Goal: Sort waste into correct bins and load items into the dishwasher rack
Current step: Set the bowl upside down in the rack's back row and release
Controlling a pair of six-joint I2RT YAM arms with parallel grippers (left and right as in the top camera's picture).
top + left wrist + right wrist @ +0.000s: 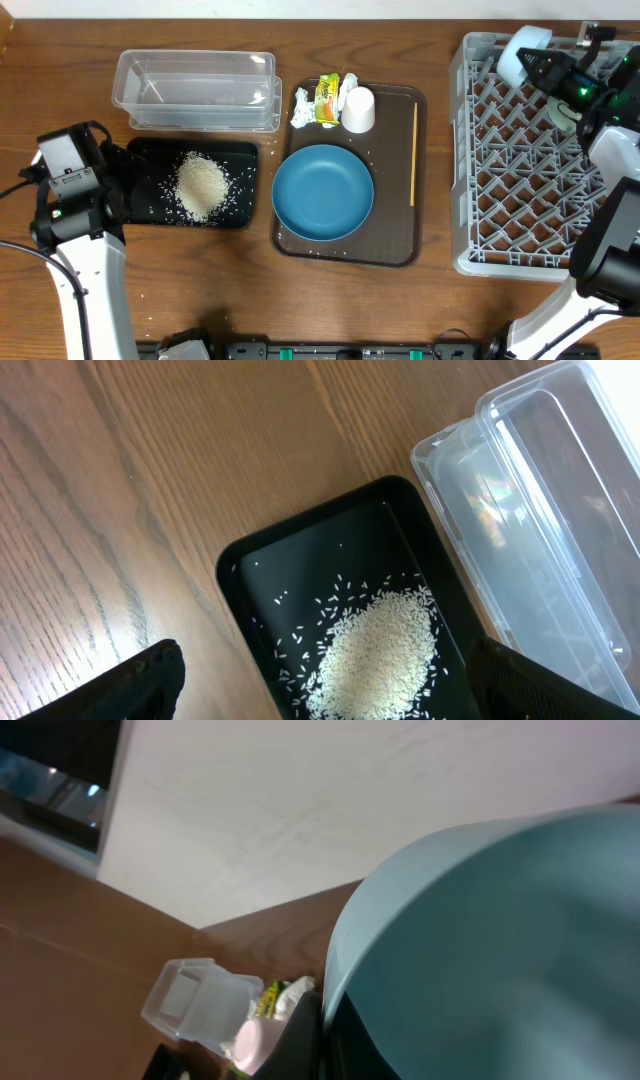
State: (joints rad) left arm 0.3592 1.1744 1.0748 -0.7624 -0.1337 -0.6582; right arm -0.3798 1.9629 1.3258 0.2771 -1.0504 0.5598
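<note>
Right gripper (548, 68): you have it pinched on the rim of a small pale blue bowl (525, 52); the bowl fills much of the right half of the right wrist view, and the fingertips show at its rim, at the bottom centre.
Why held so: the bowl hangs tilted over the far corner of the dishwasher rack (505, 200), which I judge suits standing it between the pegs rather than laying it flat.
Bowl against rack: above the lattice; whether it touches the pegs you cannot tell from these views.
Left gripper (122, 186): spread and empty; its fingertips (150, 682) show at the two lower corners of the left wrist view.
Why placed so: it hovers at the left end of the black tray (240, 160), probably kept clear of the right arm's work.
Rice (203, 187): heaped in the middle of the black tray with stray grains around it; it lies ahead of the left gripper, apart from the fingers.
Clear tub (195, 75): just beyond the black tray; it looks empty.
Brown serving tray (395, 230): it carries the large blue bowl (322, 192), the white cup (359, 110), the wrapper (327, 99), the tissue (300, 108) and the wooden stick (414, 155); all lie between the two grippers, well apart from each.
Left to do: in my judgement, most of the sorting and loading.
</note>
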